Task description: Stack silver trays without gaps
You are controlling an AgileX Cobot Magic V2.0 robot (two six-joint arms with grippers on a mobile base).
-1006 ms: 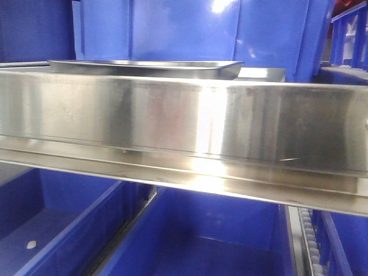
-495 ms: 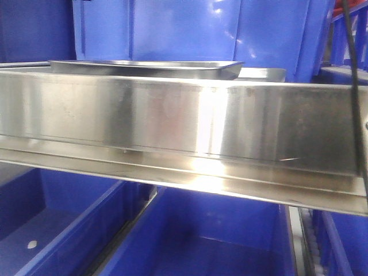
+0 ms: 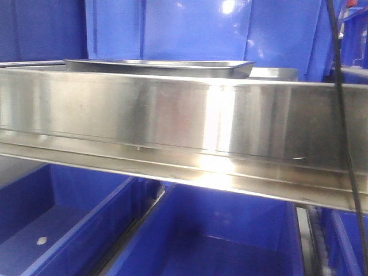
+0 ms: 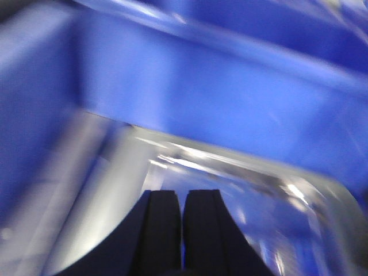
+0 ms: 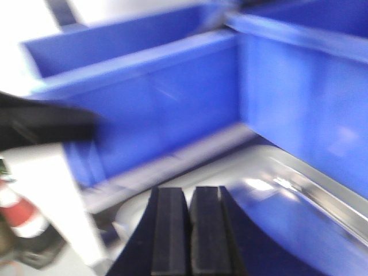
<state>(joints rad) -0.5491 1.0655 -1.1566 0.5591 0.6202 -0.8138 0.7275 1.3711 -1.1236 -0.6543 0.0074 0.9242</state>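
Observation:
In the front view a silver tray (image 3: 161,67) lies on the shelf with its rim showing above the rail. The edge of a second silver tray (image 3: 275,73) sticks out to its right, lower down. Neither gripper shows in that view. The blurred left wrist view has my left gripper (image 4: 181,193) shut and empty, hanging over the shiny inside of a silver tray (image 4: 247,178). My right gripper (image 5: 188,188) is shut and empty too, above the rounded corner of a silver tray (image 5: 276,190).
A long brushed-steel shelf rail (image 3: 172,115) crosses the front view and hides most of the trays. Big blue bins stand behind the trays (image 3: 230,34) and below the rail (image 3: 224,236). A black cable (image 3: 340,103) hangs at the right.
The front view has shifted, so the rail and trays sit a little further right. A black cable has come into view at the right. The trays themselves have not moved.

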